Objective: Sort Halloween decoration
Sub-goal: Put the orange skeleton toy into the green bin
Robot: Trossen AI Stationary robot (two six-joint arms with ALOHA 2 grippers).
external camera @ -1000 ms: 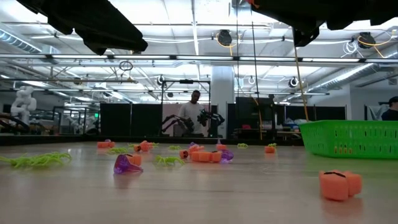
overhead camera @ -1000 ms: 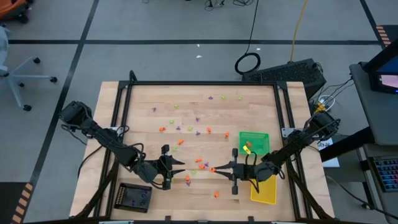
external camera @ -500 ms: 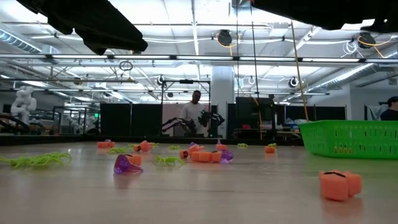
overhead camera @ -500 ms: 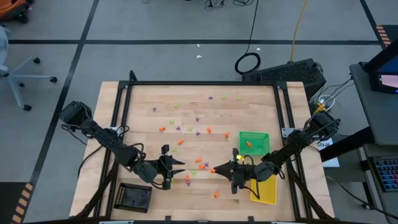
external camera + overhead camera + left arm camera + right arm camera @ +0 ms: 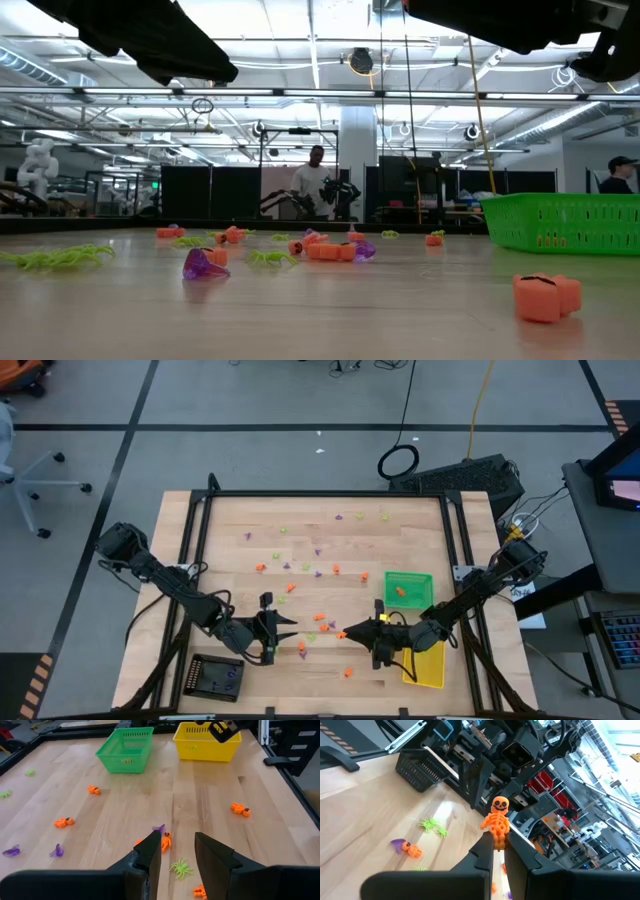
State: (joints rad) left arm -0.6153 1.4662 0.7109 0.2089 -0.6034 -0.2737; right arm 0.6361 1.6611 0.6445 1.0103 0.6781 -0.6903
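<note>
Because the right claw (image 5: 499, 851) pinches the orange skeleton (image 5: 496, 821) only by its feet, it could slip out; the left claw (image 5: 177, 851) hovers half-open, empty, lower-left over the desk (image 5: 230, 585).

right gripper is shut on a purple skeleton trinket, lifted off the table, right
Not quite: the skeleton trinket is orange, not purple. The right wrist view shows the right gripper shut on it, lifted off the table.

I see a pale wood surface (image 5: 210, 795) with visible grain and a soft sheen. The green tray (image 5: 125, 750) and yellow tray (image 5: 202, 742) look like perforated plastic. My right hand's (image 5: 498, 851) orange skeleton (image 5: 496, 822) is glossy moulded plastic.
</note>
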